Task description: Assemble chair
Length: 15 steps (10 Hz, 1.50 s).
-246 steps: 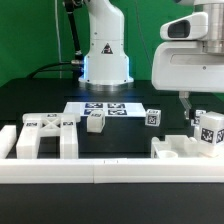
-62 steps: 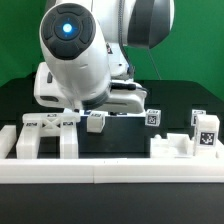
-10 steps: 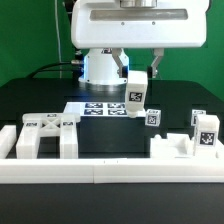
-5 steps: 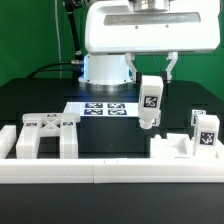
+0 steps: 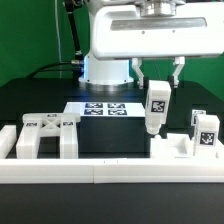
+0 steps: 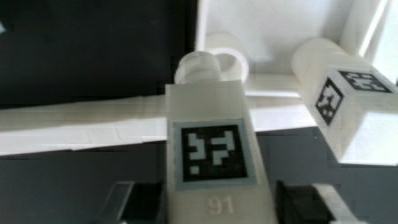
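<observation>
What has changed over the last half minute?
The gripper took hold of the small post that stood by the marker board, lifted it, and carried it toward the exterior view's right, lowering it toward the right-hand chair piece. The legged frame and the marker board stayed put; that piece shifted and turned a little.

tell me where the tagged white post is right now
The tagged white post hangs upright in the gripper on the exterior view's right, just above the low white chair frame by the white border rail.
</observation>
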Motion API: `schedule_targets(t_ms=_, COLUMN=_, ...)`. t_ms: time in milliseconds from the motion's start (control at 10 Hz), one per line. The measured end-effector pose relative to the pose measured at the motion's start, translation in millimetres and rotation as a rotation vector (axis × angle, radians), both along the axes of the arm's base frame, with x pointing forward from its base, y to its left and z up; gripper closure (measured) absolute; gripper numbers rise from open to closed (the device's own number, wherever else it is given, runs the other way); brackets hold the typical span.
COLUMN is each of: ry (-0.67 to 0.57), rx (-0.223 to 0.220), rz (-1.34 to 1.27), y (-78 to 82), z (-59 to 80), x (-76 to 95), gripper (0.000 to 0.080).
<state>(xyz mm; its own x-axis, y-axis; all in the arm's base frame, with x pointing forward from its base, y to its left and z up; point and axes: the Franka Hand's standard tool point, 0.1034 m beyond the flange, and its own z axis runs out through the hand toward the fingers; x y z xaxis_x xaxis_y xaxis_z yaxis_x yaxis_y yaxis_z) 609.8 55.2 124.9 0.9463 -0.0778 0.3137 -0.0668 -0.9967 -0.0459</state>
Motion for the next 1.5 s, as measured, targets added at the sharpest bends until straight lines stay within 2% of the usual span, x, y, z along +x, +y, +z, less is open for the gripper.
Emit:
schedule_targets(t_ms=200, ry=-0.148, rx=-0.013, rz=0.003, y=-0.2, z=3.6, x=6.4, gripper=0.0508)
schedule_targets(t_ms=300, ry=-0.162, rx=-0.017, rz=0.004, y=-0.3, z=-1.5, x=1.8, gripper=0.0508)
schedule_targets(t_ms=1100, ry=-0.170, rx=-0.026, rz=0.019, y=3.5, z=-14.9, x=3.7, gripper=0.0508)
schedule_targets(t_ms=1500, ry=-0.152, rx=-0.030, rz=0.024, y=5.1, z=-27.1, x=-0.9, gripper=0.0508)
